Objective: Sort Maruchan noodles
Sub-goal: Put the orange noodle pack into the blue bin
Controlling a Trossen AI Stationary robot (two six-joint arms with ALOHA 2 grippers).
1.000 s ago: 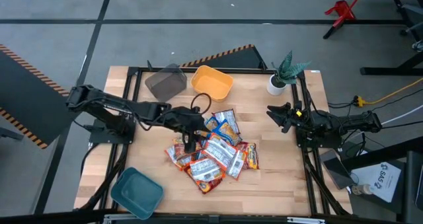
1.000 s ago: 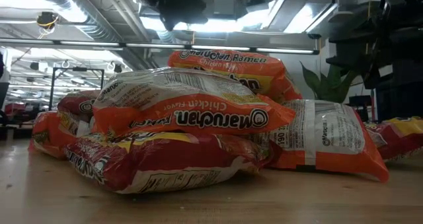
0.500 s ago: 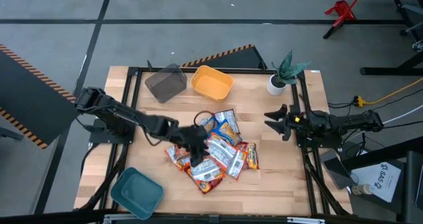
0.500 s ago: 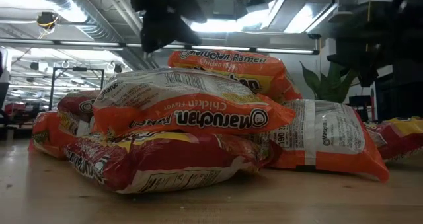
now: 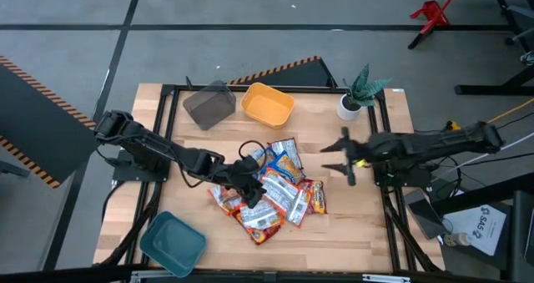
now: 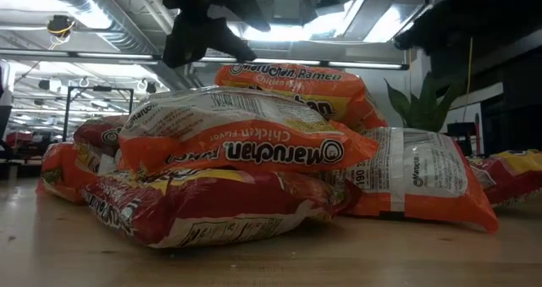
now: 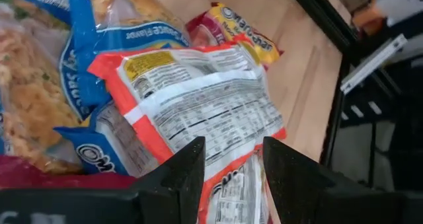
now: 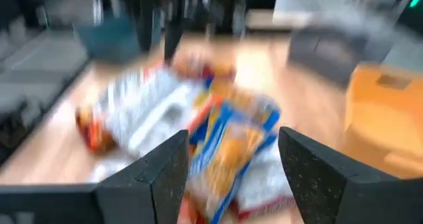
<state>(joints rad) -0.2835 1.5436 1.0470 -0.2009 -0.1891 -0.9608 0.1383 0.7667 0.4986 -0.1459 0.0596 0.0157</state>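
Observation:
The Maruchan noodles (image 5: 271,187) lie in a loose heap mid-table, packets overlapping: orange-red, blue-yellow and silver-white ones. In the low view the heap (image 6: 246,151) rests on the wood. My left gripper (image 5: 248,187) hangs open just above the heap's left part. Its wrist view shows the gripper (image 7: 231,178) with its fingers over an orange-and-white packet (image 7: 198,105) lying print side up, beside a blue packet (image 7: 99,39). My right gripper (image 5: 338,162) is open in the air to the right of the heap, facing it (image 8: 211,131).
A grey bin (image 5: 209,105) and a yellow bin (image 5: 267,103) stand at the far edge. A teal bin (image 5: 173,241) sits at the near left corner. A potted plant (image 5: 359,91) is at the far right. Bare wood lies in front of the heap.
My left gripper has gone down and toward the near edge, over the heap, rolling its wrist, then held still. My right gripper has risen and reached toward the table's left, nearer the heap, turning as it went. The packets have stayed put.

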